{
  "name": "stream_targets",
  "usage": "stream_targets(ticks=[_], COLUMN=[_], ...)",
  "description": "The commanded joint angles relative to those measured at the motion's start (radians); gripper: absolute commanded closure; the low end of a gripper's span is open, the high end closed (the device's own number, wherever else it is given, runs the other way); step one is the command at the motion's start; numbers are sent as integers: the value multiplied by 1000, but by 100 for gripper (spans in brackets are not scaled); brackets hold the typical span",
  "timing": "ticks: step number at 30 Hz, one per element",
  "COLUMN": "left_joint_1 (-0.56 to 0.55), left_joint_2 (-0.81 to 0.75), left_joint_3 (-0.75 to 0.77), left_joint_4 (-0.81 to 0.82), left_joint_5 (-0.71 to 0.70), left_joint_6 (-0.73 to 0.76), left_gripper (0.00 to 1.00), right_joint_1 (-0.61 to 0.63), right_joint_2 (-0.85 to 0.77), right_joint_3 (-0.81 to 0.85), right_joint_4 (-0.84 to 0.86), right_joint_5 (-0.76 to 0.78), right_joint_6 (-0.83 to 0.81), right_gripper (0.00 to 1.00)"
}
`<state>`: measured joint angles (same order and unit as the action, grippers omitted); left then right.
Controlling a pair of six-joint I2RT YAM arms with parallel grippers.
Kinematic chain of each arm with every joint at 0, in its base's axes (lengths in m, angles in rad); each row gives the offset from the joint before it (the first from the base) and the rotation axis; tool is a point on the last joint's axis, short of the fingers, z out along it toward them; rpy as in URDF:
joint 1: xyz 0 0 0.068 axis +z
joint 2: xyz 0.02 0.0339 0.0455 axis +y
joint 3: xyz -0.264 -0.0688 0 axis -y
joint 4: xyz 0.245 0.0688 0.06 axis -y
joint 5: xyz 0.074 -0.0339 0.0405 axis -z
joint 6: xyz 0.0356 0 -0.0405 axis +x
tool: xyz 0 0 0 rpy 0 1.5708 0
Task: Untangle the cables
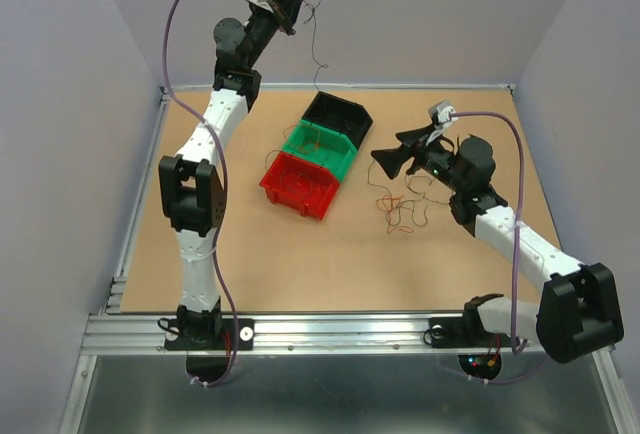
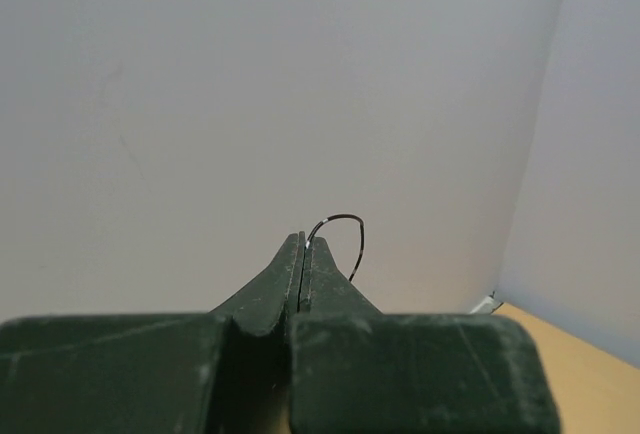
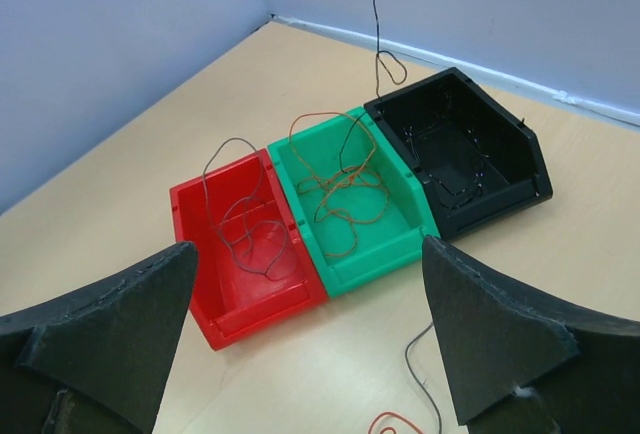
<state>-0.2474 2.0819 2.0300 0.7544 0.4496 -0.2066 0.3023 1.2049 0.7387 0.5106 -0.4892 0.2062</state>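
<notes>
Hair-thin cables (image 1: 400, 209) lie tangled (red, orange, dark) on the table (image 1: 250, 264); one dark strand (image 3: 376, 19) dangles overhead.

Bright, even light, seemingly from overhead, casts faint soft shadows on the tan wooden desk (image 1: 300, 254); views mostly sharp.

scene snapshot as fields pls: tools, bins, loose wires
left tool: shut on a dark wire, high up; wire hangs down near black bin
right tool: open, facing the bins, next to tangle
bins: red bin, green bin, black bin in a row, wires in each
tangle: red, orange, dark loops on table, right of bins
</notes>
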Motion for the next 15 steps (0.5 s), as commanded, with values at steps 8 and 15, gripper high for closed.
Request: stream_targets(ticks=[8, 15], left_joint_1=[-3, -27], left_joint_2=[-40, -210], left_joint_3=[159, -81], left_joint_4=[123, 115], left_joint_5=[43, 106], left_joint_6=[16, -30], left_gripper=[100, 100], right_joint_1=[0, -2], right_joint_2=[25, 71], right_joint_3=[25, 51], right_joint_4=[81, 81], right_joint_5=[70, 77], right_joint_6=[-1, 9], right_gripper=[2, 3])
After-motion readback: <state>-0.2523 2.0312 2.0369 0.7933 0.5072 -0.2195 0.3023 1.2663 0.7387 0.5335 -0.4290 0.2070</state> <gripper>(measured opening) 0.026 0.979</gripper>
